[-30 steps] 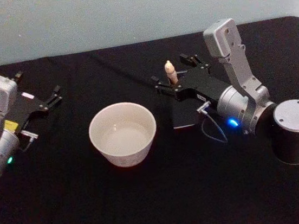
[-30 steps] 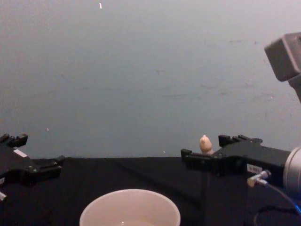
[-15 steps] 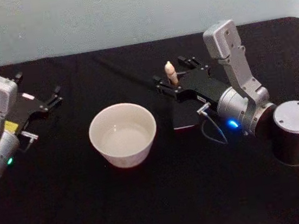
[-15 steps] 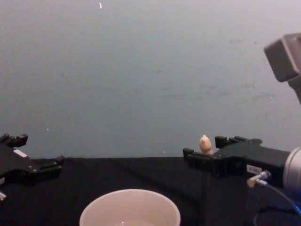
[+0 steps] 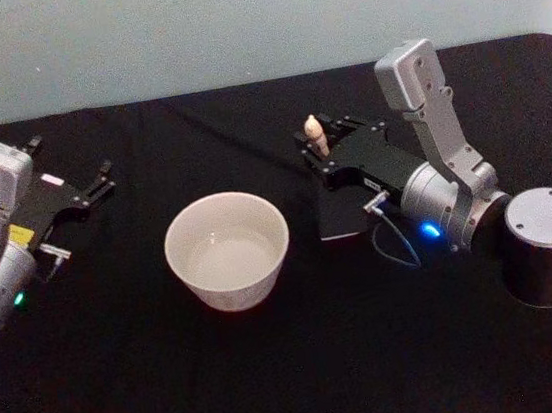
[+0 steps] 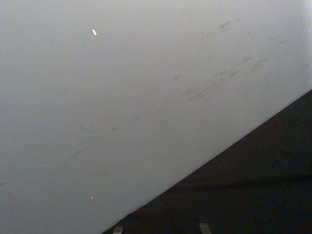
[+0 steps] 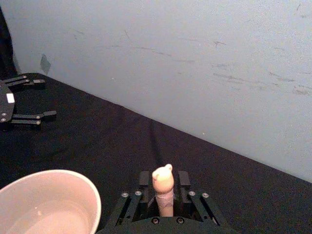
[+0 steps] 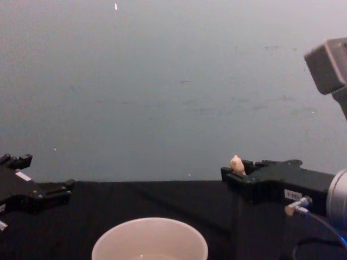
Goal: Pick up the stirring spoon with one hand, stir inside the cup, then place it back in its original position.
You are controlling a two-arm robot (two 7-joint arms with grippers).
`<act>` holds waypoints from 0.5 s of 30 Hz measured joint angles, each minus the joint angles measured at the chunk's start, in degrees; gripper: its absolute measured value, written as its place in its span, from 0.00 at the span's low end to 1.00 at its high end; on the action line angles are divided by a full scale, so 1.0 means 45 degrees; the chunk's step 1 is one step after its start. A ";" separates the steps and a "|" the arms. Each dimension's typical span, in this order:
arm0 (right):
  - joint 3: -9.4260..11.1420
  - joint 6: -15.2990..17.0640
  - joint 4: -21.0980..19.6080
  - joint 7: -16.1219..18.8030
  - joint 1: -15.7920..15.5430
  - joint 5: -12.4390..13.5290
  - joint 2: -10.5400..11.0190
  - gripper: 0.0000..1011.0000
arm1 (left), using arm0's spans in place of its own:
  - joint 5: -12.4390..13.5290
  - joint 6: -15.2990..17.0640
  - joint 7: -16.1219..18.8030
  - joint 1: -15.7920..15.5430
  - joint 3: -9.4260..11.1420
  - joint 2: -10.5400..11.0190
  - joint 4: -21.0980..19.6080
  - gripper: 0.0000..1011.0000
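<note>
Since the stirring spoon stands upright in the dark holder, just right of the cup, you will find only its beige handle and bear knob exposed. The right gripper is closing its fingers around that handle below the knob, a hold that should allow a straight lift out. The left gripper rests well apart at the left, fingers spread and idle, leaving the cup unobstructed.

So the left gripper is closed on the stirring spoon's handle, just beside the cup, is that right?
No, it is the right gripper that is closing on the stirring spoon by its handle, just beside the cup; the right wrist view shows it. The left gripper sits open on the cup's other side.
</note>
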 joint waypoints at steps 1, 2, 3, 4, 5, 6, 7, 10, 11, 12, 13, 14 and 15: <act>0.0000 0.0000 -0.0001 0.0000 0.0000 0.0000 0.0000 0.38 | -0.0001 0.0000 0.0000 0.0000 0.0001 0.0000 -0.0001 0.99; 0.0000 0.0000 -0.0001 -0.0001 0.0000 0.0000 0.0000 0.33 | -0.0001 0.0000 0.0000 0.0000 0.0000 0.0000 0.0000 0.99; 0.0000 0.0000 -0.0001 -0.0001 0.0000 0.0000 0.0000 0.30 | 0.0000 0.0000 0.0000 0.0000 0.0000 0.0000 0.0000 0.99; 0.0000 0.0000 -0.0001 -0.0001 0.0000 0.0000 0.0000 0.28 | 0.0000 0.0000 0.0000 0.0000 0.0000 0.0000 0.0000 0.99; 0.0000 0.0000 -0.0001 0.0000 0.0001 0.0000 0.0000 0.25 | 0.0000 0.0000 0.0000 -0.0001 0.0000 0.0000 0.0000 0.99; 0.0000 0.0000 0.0000 -0.0001 0.0000 0.0000 -0.0001 0.23 | 0.0000 0.0001 -0.0001 0.0000 0.0000 0.0000 0.0000 0.99; 0.0000 0.0000 -0.0001 -0.0001 0.0000 0.0000 0.0000 0.22 | 0.0000 0.0000 0.0000 0.0000 0.0000 0.0000 0.0000 0.99; 0.0000 0.0000 -0.0001 -0.0001 -0.0001 0.0000 0.0000 0.22 | 0.0000 0.0000 0.0000 0.0000 0.0000 0.0000 0.0000 0.99; 0.0000 0.0000 -0.0001 -0.0002 -0.0001 0.0000 -0.0001 0.22 | 0.0000 0.0000 0.0000 0.0000 0.0000 0.0000 0.0000 0.99; 0.0000 0.0000 0.0000 -0.0001 -0.0001 0.0000 0.0000 0.22 | 0.0000 0.0000 0.0000 0.0000 0.0000 0.0000 0.0000 0.99; 0.0000 0.0000 -0.0001 -0.0002 0.0000 0.0000 0.0000 0.22 | 0.0000 0.0000 0.0000 0.0000 0.0000 0.0000 -0.0001 0.99; 0.0000 0.0000 0.0000 -0.0001 -0.0001 0.0000 0.0000 0.22 | 0.0000 0.0000 0.0000 -0.0001 0.0000 0.0000 0.0000 0.99; 0.0000 0.0000 0.0000 -0.0001 -0.0001 0.0000 0.0000 0.22 | 0.0000 0.0000 0.0000 0.0000 0.0000 0.0000 0.0000 0.99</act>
